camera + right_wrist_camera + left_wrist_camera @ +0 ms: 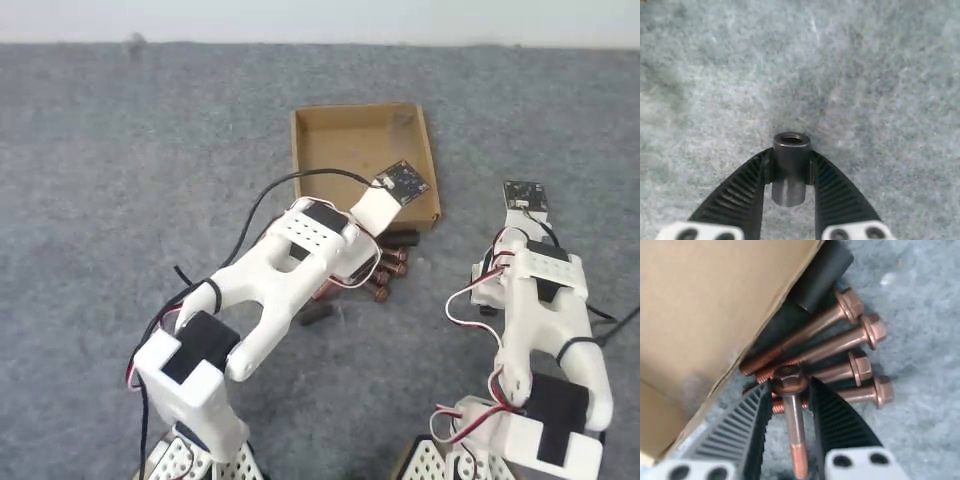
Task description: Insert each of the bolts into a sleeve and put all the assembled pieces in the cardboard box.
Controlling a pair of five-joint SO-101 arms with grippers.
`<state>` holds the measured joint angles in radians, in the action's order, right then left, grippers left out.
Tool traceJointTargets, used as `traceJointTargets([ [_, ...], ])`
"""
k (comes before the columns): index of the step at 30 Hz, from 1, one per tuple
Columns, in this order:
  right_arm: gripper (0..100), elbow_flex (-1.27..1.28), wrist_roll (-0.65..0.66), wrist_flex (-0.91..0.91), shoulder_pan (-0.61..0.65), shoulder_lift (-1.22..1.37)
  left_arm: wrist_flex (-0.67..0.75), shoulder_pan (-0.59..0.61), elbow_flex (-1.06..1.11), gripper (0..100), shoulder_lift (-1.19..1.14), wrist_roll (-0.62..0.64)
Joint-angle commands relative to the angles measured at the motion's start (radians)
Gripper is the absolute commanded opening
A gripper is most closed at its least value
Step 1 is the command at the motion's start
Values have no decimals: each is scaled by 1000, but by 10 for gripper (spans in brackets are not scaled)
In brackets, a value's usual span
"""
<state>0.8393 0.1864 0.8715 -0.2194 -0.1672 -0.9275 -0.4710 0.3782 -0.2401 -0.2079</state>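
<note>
My left gripper point(789, 386) is closing on a copper bolt point(794, 430), its ribbed fingers on either side of it just under the hex head. Several more copper bolts point(840, 347) lie side by side on the carpet right beyond it, against the cardboard box point(715, 315). One black sleeve lies along the box's outer wall behind the bolts. My right gripper point(790, 156) is shut on a black sleeve point(789, 172), held on the carpet with its open bore facing the camera. In the high view the bolts point(388, 268) lie at the box's point(300, 150) near right corner.
Another black sleeve point(316, 313) lies loose on the carpet beside the left arm point(320, 240). The right arm point(540, 290) stands folded to the right of the box. A white wall runs along the carpet's far edge.
</note>
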Motion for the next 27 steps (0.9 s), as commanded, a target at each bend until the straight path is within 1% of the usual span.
traceJointTargets([
  [1,6,-5,14,-8,10,-38,-9,-3,-38,40,0,-11],
  [8,6,-5,14,-12,8,-38,-11,-3,-38,11,11,-6],
  [13,6,-5,14,-12,8,-38,-78,3,-59,11,72,-2],
  [18,6,-5,14,-12,8,-38,-86,34,-58,11,123,91],
  [27,6,-5,14,-12,8,-38,-83,40,-51,13,123,97],
])
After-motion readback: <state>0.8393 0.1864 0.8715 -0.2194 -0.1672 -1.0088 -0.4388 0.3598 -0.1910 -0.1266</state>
